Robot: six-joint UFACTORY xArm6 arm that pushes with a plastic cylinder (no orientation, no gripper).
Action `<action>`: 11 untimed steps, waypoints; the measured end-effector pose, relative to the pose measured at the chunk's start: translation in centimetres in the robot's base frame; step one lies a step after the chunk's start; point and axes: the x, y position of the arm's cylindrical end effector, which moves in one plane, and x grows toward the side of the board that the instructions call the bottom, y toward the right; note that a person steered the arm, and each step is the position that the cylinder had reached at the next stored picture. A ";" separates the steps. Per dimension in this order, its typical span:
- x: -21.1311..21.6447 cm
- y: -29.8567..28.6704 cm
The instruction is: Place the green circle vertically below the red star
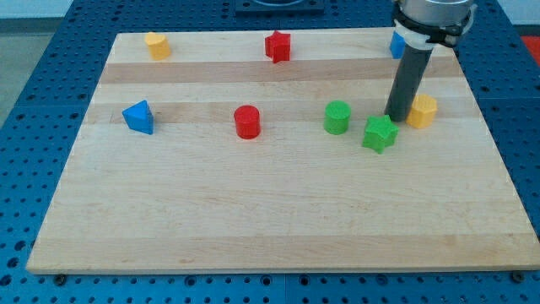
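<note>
The green circle (337,117) stands on the wooden board right of centre. The red star (278,46) sits near the view's top, left of the green circle. My tip (395,116) is on the board to the right of the green circle, about a block's width away. It stands just above the green star (380,133) and just left of a yellow block (422,111). The rod rises from the tip towards the view's top right.
A red cylinder (247,122) stands left of the green circle. A blue triangle (138,116) is at the left. A yellow block (157,45) is at the top left. A blue block (396,45) shows partly behind the rod. The board's right edge (498,160) is near.
</note>
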 end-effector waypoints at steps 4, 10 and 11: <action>0.0 -4.6; 2.1 -13.7; 2.6 -14.9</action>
